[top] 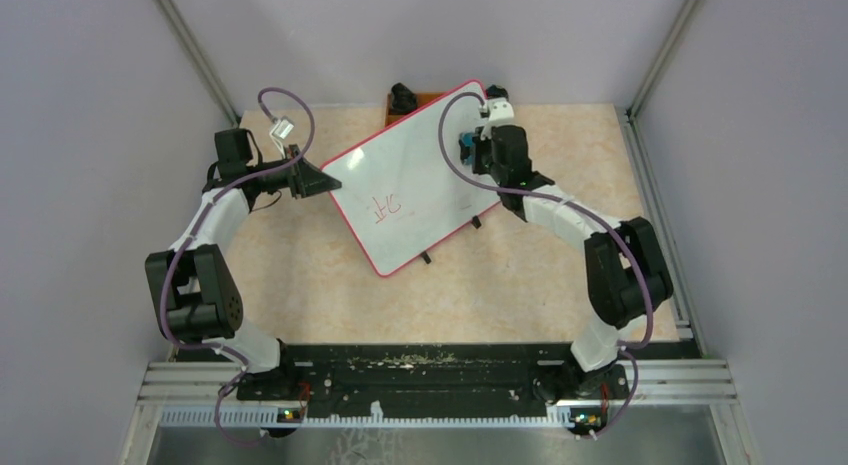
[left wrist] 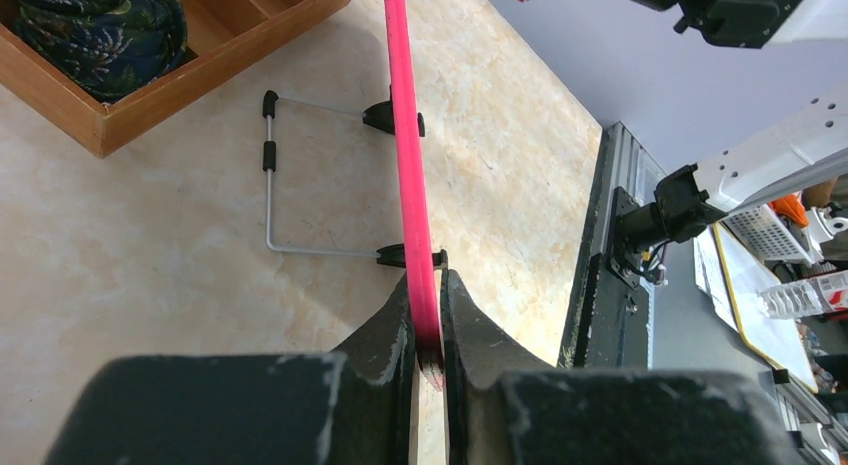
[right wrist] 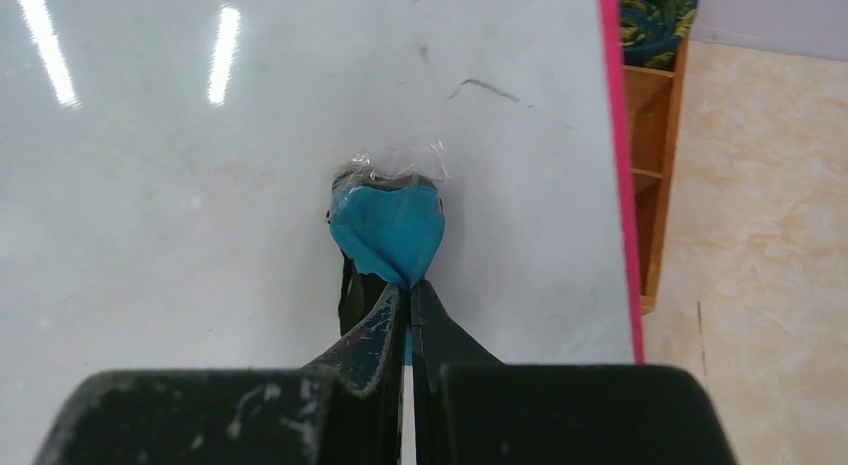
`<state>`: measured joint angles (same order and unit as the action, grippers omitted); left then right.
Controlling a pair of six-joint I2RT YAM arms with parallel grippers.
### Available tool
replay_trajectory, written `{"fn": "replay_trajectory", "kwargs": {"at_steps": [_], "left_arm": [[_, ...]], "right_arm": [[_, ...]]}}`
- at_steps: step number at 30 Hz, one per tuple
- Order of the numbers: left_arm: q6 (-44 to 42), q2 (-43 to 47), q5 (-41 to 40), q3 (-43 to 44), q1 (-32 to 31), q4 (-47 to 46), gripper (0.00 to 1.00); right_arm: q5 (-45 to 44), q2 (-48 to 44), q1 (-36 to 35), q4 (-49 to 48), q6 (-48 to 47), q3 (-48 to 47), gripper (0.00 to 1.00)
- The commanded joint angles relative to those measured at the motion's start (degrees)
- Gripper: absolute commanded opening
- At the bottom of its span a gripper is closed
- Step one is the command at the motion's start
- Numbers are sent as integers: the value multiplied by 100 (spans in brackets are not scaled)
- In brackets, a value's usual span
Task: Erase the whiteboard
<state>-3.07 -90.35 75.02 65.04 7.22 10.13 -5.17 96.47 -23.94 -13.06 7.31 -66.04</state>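
now the whiteboard [top: 410, 175] sits tilted in the middle of the surface [top: 500, 285], its far corner by the wooden tray [left wrist: 200, 65]. the left pincer [left wrist: 428, 325] is clenched on its red rim. the right pincer [right wrist: 408, 300] grasps a blue eraser pad [right wrist: 388, 230] at the white face near the right edge. the red characters [top: 385, 207] lie lower down, unwiped.

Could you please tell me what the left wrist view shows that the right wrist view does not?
Only left wrist: the left gripper clamped on the whiteboard seen edge-on, and the wire stand beneath it. Only right wrist: the right gripper pinching a blue wiper at the board's white face. Both: its red rim and the wooden tray.
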Motion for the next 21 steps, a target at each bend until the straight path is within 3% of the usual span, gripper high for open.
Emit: {"fn": "replay_trajectory", "kwargs": {"at_steps": [1, 9, 21], "left_arm": [[-413, -1, -13, 175, -32, -125, 0], [-411, -26, -5, 180, -35, -121, 0], [-440, 26, 12, 161, -34, -90, 0]], "right_arm": [[309, -133, -677, -156, 174, 177, 0], [-333, -400, -1990, -191, 68, 369, 0], [-1004, 930, -3522, -174, 8, -480, 0]]}}
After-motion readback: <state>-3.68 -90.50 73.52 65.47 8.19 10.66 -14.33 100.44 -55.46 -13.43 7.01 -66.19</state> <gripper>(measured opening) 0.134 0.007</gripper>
